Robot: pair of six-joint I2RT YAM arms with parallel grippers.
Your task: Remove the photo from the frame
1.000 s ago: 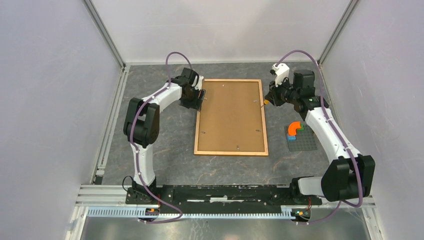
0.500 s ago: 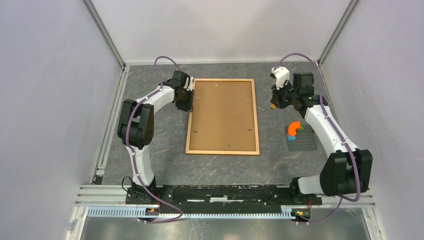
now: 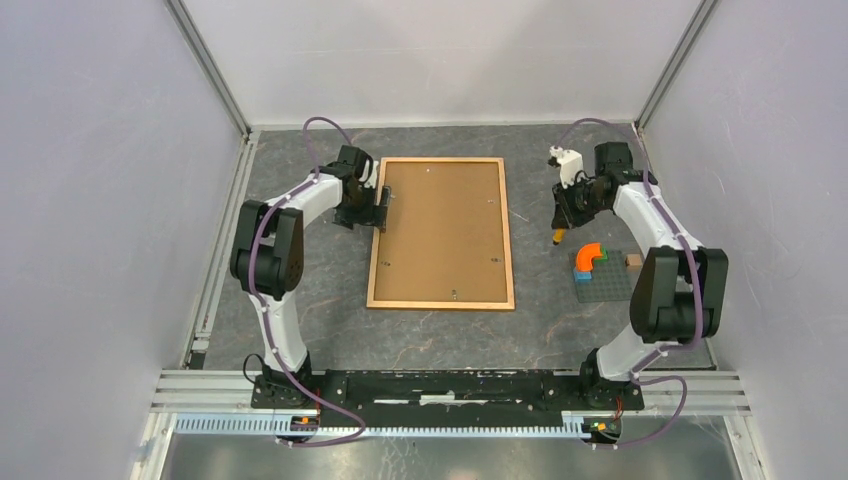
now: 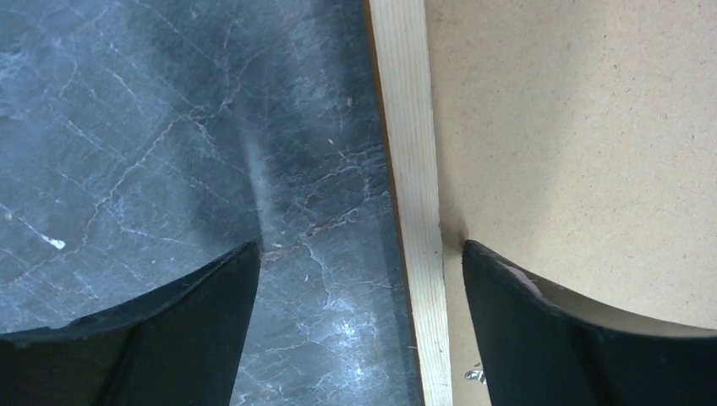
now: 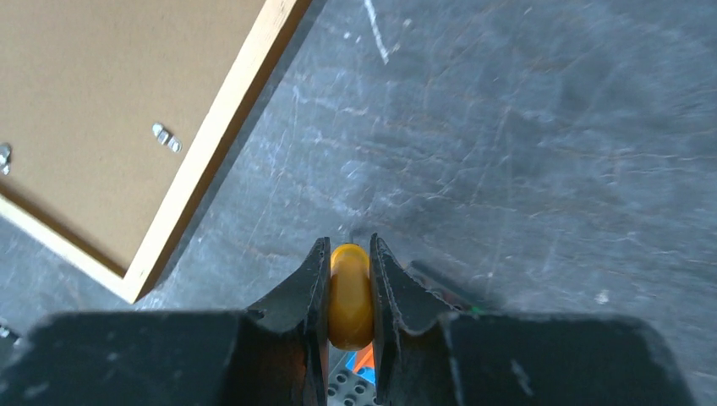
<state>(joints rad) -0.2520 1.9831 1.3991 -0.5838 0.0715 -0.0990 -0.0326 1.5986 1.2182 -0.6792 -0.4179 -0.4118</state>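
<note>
**Two grippers out, no photo in sight**

Your frame (image 3: 440, 303) lies face down mid-tabletop (image 3: 440, 345), a bit toward the far edge, with the back panel (image 3: 440, 230) up. The photo is hidden under that panel, so I'd say you're on the opening-the-back step, with most of the job ahead.

The left gripper (image 4: 359, 254) stands wide open astride the frame's left rail (image 4: 414, 169). One finger is over bare tabletop and the other over the panel, with nothing pinched. The right gripper (image 5: 348, 245) is clamped on a small yellow piece (image 5: 349, 296). It hangs over the tabletop between the frame and the baseplate (image 3: 605, 285) near the right edge. I can't tell what that piece is.

My take:
- Pinch that left rail so the frame can't skate on the slick top.
- Swing every metal tab (image 5: 166, 138) off the panel before you lift anything.
- Lift the panel from one edge, low and slow, so the photo doesn't get dragged or creased.
- Grab the photo by an edge, not its face.

Writing-wise there's nothing readable on the panel, rails or grippers.
</note>
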